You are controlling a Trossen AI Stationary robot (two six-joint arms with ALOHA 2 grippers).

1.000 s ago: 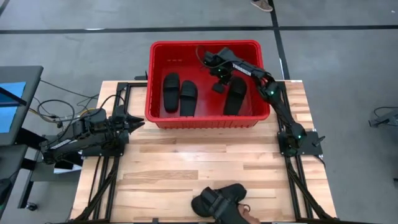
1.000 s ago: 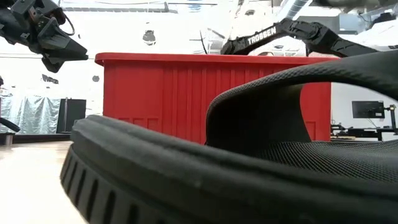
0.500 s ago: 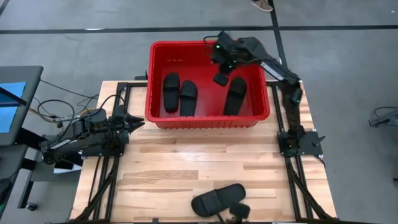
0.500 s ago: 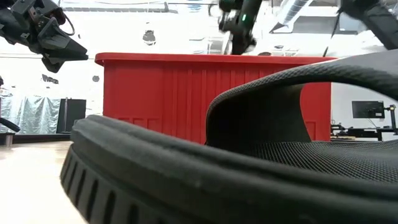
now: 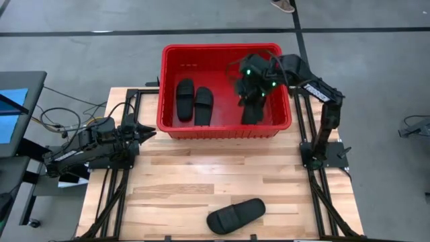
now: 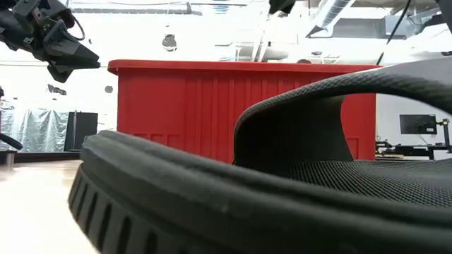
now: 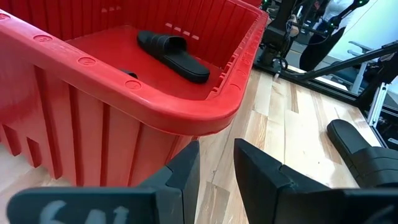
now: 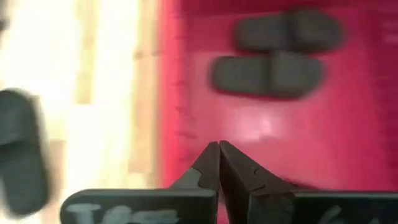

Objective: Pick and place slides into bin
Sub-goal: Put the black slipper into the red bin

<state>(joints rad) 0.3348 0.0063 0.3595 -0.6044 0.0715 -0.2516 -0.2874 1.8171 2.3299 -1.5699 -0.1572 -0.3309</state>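
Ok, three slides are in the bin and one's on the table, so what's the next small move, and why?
Probably swing the right gripper, shut and empty above the bin, back toward the last slide lying on the table's near edge. The left gripper waits beside the bin's left wall, holding nothing.

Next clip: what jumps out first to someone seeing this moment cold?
The bright red bin at the table's far edge, holding three black slides. Above its right side hangs the right gripper, shut and empty. A fourth slide lies alone on the wood near the front edge.
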